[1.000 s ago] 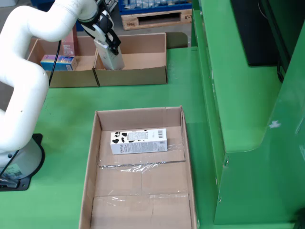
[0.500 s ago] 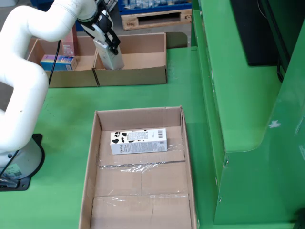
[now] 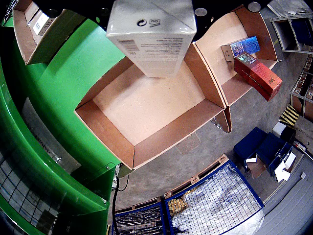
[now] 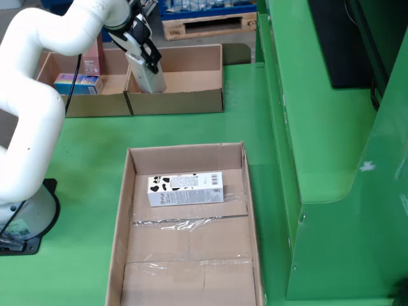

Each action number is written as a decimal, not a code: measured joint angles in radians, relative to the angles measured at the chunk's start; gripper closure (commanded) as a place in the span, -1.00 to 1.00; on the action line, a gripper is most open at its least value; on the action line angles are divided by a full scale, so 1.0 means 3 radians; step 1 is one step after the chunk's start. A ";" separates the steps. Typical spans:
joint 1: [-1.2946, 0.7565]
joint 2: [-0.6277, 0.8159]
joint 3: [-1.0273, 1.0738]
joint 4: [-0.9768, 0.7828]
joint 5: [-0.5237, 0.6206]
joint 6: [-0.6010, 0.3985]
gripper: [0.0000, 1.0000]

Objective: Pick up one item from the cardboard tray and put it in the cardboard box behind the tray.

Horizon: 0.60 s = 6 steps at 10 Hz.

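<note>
arm (image 4: 38, 70) bent over | tool (image 4: 141, 58) grips carton (image 4: 150, 78) | above box (image 4: 191, 83)

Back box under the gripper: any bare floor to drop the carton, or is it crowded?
The box under the held carton shows bare cardboard floor wall to wall. The neighbouring box past the divider is crowded: a blue pack and a red pack fill its far end. In the tray, the half nearer the camera, below the milk carton, is bare.
</note>
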 measured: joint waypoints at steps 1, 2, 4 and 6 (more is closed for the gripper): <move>0.0000 0.0000 0.0000 0.0000 0.0000 0.0000 1.00; -0.0005 0.0000 0.0000 0.0000 0.0000 0.0000 1.00; 0.0000 0.0000 0.0000 0.0000 0.0000 0.0000 0.60; -0.0005 0.0000 0.0000 0.0000 0.0000 0.0000 0.20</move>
